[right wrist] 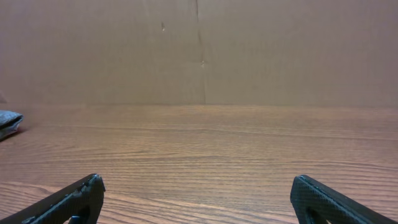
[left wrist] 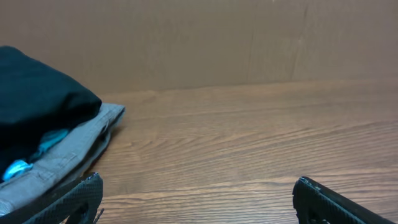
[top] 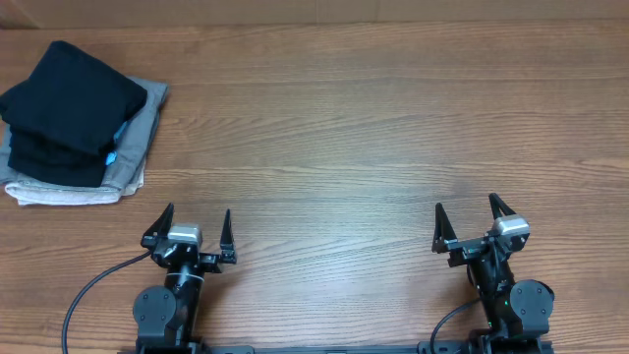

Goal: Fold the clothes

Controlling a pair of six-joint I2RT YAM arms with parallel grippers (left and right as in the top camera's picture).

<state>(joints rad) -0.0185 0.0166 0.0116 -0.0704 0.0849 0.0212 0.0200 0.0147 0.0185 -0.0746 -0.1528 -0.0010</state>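
At the far left of the tabletop [top: 344, 108], near its back edge, sits the stack of folded clothes [top: 74, 133]. A black garment [top: 69, 93] lies on top, a grey garment [top: 141, 133] shows beneath it along the right side, and a pale layer [top: 59, 194] forms the bottom front edge. A small patch of blue fabric [top: 111, 154] peeks out between the black and the grey.

In front of the stack and a little to its right, at the near edge, the left gripper [top: 197, 212] has its jaws spread wide. It holds nothing and touches nothing. In the left wrist view its two dark fingers [left wrist: 78, 198] frame bare wood, with the stack's right corner just inside the left finger and farther back. A black cable [top: 86, 292] curves away from the left gripper toward the near left corner.

From the stack's right edge, the wood runs open across the whole middle and right of the tabletop, back to a plain brown wall [right wrist: 199, 50].

The right gripper [top: 467, 205] rests at the near edge, well apart from the left one. It is likewise splayed wide and empty. The right wrist view shows its fingers [right wrist: 74, 199] with only wood between them, and a sliver of the clothes at the far left edge.
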